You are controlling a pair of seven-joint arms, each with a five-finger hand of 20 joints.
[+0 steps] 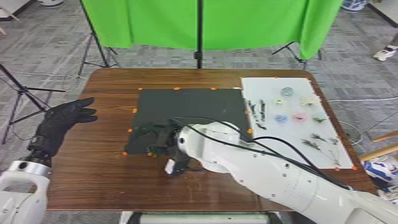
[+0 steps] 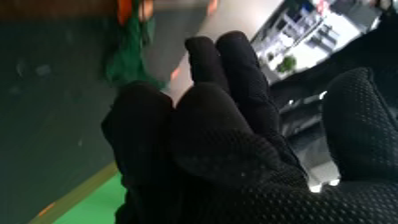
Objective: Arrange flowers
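Left of centre in the head view, the right hand [image 2: 218,130] is hovering nearly shut, the green piece [image 2: 131,52] lying near its fingertips, roughly lengthwise with them.

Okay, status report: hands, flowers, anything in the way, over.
Left hand open, left of dark mat. Right hand nearly shut, over the mat's near left part. Flowers on white sheet. Right arm across the mat's near right corner.
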